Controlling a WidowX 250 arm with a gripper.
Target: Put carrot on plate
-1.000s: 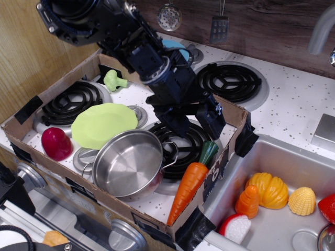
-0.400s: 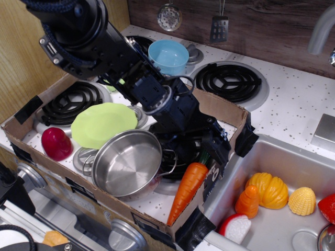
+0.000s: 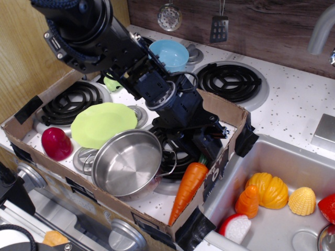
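The long orange carrot (image 3: 186,190) lies slanted on the front right corner of the cardboard tray, its green stem end mostly hidden under my gripper (image 3: 205,146). The gripper is low over that stem end, with its dark fingers on either side of it; the jaws look open. The carrot lies flat. The lime-green plate (image 3: 102,124) lies at the left of the tray, partly under the rim of the steel pot, about a pot's width left of the gripper.
A shiny steel pot (image 3: 128,163) stands between plate and carrot. A dark red toy vegetable (image 3: 56,143) sits at the front left, a green one (image 3: 111,83) behind the arm, a light blue bowl (image 3: 168,54) at the back. The sink (image 3: 272,167) at right holds several toy foods.
The gripper came down and to the right, from above the burner to the carrot's stem end, then shifted slightly left. The carrot and plate have not moved.
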